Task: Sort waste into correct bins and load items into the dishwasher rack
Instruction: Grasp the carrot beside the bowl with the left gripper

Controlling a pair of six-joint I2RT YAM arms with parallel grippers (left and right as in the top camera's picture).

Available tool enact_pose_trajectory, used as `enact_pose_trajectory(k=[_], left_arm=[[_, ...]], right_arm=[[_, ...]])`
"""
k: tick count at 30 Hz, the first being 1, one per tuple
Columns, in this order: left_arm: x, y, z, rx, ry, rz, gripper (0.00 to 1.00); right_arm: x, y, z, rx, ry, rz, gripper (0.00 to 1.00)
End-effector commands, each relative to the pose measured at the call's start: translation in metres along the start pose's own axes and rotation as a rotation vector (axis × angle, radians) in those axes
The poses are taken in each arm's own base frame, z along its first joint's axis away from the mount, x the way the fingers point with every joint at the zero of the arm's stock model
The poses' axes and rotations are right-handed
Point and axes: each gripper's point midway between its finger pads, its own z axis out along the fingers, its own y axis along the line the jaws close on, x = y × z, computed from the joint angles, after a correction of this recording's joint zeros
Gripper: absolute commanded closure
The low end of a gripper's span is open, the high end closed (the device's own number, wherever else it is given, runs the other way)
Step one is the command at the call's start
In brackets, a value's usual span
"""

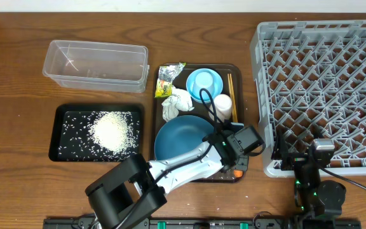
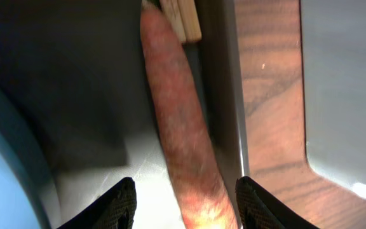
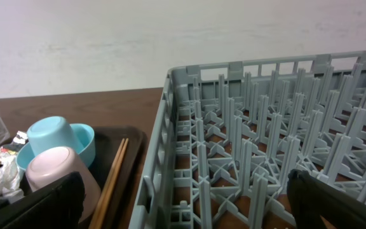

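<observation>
My left gripper [image 1: 237, 166] is open at the front right corner of the brown serving tray [image 1: 159, 114]. In the left wrist view its fingers [image 2: 186, 203] straddle the orange carrot [image 2: 183, 127] without touching it. The blue plate [image 1: 180, 137] lies just to its left. On the tray are the yellow-green wrapper [image 1: 169, 79], white tissue [image 1: 176, 102], light-blue bowl [image 1: 191, 86] with the light-blue cup [image 1: 205, 81] in it, white cup [image 1: 223, 105] and chopsticks [image 1: 231, 95]. My right gripper [image 3: 186, 203] is open and empty over the front left of the grey rack [image 1: 323, 89]. No foil ball shows.
The clear tub [image 1: 97, 63] stands at the back left. The black tray [image 1: 62, 133] in front of it holds a heap of white rice [image 1: 110, 130]. The rack's corner [image 2: 342, 83] is close to the right of the carrot, with a strip of bare table between.
</observation>
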Motion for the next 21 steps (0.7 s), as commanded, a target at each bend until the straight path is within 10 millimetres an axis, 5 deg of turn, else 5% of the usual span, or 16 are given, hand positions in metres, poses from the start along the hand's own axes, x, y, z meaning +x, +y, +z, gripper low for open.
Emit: enact_pose_trajectory(k=[1, 16, 21], left_arm=[[-0.011, -0.001, 0.003, -0.019, -0.046, -0.037, 0.47], [-0.008, 0.018, 0.026, -0.107, -0.048, -0.100, 0.47], [-0.007, 0.019, 0.026, -0.108, -0.046, -0.100, 0.64]], right_arm=[[0.000, -0.004, 0.000, 0.015, -0.004, -0.002, 0.01], [0.000, -0.004, 0.000, 0.015, -0.004, -0.002, 0.01], [0.000, -0.004, 0.000, 0.015, -0.004, -0.002, 0.01]])
